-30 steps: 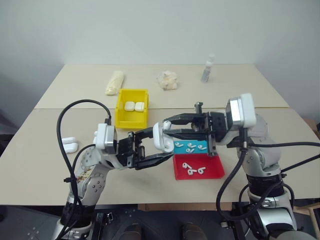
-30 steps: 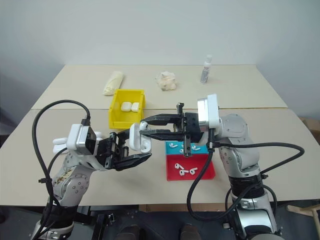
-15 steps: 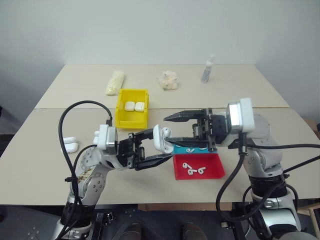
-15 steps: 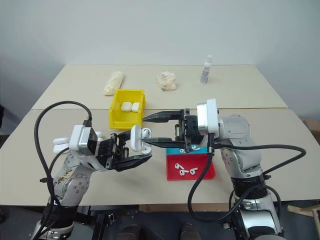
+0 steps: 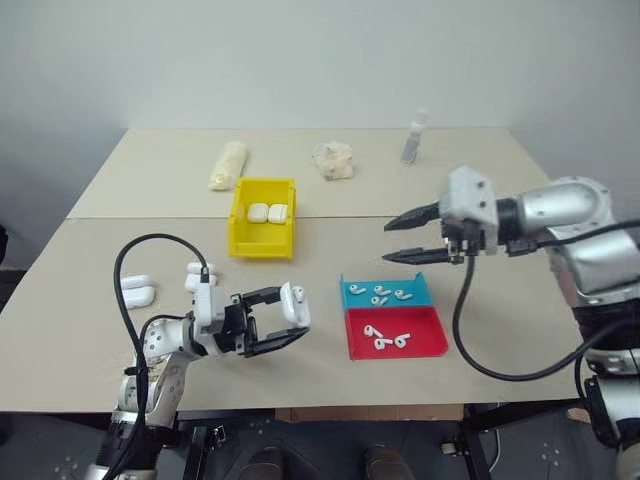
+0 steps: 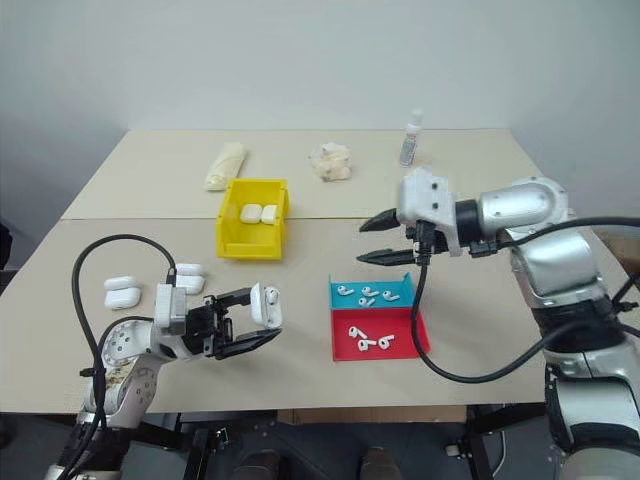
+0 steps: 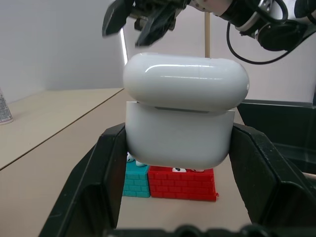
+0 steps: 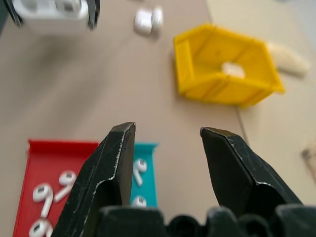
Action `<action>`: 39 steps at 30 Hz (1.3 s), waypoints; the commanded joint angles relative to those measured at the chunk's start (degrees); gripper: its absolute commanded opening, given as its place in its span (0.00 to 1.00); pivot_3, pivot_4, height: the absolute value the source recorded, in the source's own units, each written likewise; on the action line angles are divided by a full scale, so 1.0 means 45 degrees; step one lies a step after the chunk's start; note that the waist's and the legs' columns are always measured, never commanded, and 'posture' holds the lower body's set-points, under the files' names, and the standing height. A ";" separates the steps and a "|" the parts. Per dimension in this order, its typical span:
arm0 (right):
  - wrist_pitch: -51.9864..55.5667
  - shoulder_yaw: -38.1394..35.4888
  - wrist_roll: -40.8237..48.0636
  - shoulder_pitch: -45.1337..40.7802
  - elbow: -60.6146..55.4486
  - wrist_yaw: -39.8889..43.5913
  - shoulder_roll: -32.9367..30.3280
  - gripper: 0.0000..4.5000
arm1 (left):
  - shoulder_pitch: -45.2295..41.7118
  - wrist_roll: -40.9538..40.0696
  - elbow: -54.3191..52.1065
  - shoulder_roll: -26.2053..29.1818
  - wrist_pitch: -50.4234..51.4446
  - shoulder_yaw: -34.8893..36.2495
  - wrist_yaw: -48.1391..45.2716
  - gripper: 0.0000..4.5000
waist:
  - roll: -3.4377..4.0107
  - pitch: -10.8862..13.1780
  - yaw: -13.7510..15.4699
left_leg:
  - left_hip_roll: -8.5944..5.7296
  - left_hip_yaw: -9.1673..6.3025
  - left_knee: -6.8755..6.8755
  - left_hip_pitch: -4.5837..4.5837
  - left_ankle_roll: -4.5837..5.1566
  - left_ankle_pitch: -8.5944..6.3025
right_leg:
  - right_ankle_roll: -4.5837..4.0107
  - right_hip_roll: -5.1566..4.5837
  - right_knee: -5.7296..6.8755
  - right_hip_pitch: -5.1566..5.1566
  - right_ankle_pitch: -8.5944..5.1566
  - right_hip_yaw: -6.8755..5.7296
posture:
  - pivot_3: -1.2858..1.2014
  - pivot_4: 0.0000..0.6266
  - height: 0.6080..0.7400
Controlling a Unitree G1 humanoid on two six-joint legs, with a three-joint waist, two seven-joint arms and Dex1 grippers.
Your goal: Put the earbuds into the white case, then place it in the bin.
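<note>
left end effector [image 5: 285, 322] clenched on the white case [image 5: 294, 304], lid open, low over the table [image 5: 90, 310]; right end effector [image 5: 400, 240] released, empty, above the trays; next, pick another earbud from the trays.

No legible text, label, brand, number or sign appears on any item. The label on the small bottle [image 5: 415, 137] at the far table edge is unreadable.

Robot test lab: bare white wall [image 5: 300, 60], plain beige tables [image 5: 500, 180], sorted parts in small trays [image 5: 395, 330].
</note>
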 commanded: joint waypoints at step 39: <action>-0.5703 0.4040 -0.7146 -0.3266 0.8889 0.1611 0.3201 0.57 | 0.0983 0.0369 -0.1682 0.0419 0.0088 -0.0312 0.1378 0.62 | 0.0011 0.0006 -0.0029 | 0.0000 0.0006 -0.0003 -0.0022 -0.0028 0.0016 | -0.0003 -0.0001 0.0015 -0.0039 0.0002 -0.0001 | 0.52 0.24 1.00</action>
